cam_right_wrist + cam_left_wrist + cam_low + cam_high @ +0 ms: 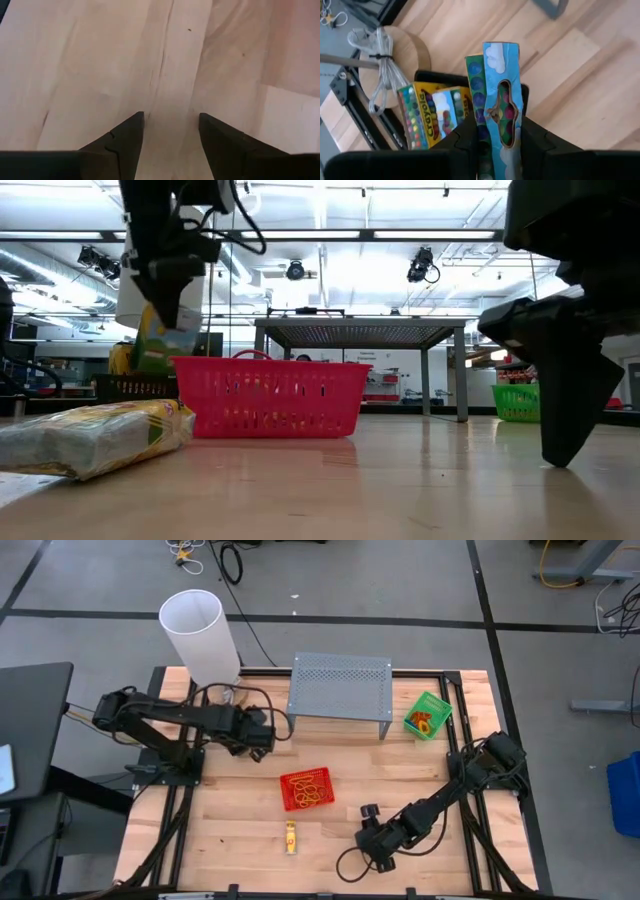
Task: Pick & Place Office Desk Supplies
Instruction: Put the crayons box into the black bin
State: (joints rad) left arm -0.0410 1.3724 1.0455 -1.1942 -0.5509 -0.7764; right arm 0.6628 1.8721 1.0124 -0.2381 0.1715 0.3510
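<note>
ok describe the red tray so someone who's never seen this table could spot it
Start at the grey perforated metal stand at the table's far edge. Nearer, mid-table, sits the red mesh tray holding rubber bands. The other trays are a green one, beside the stand, and a black one at the back left.

The table's (230,840) middle holds the red tray (306,789), with a yellow packet (291,837) just in front of it; bare wood lies open to either side of both. At the back, the grey stand (340,687) blocks the centre, though there is open room under its top between the legs. The white cylinder (200,635) stands tall at the back left, and the green tray (428,714) sits right of the stand. The right gripper (170,132) hangs open over bare wood at front right.
</note>
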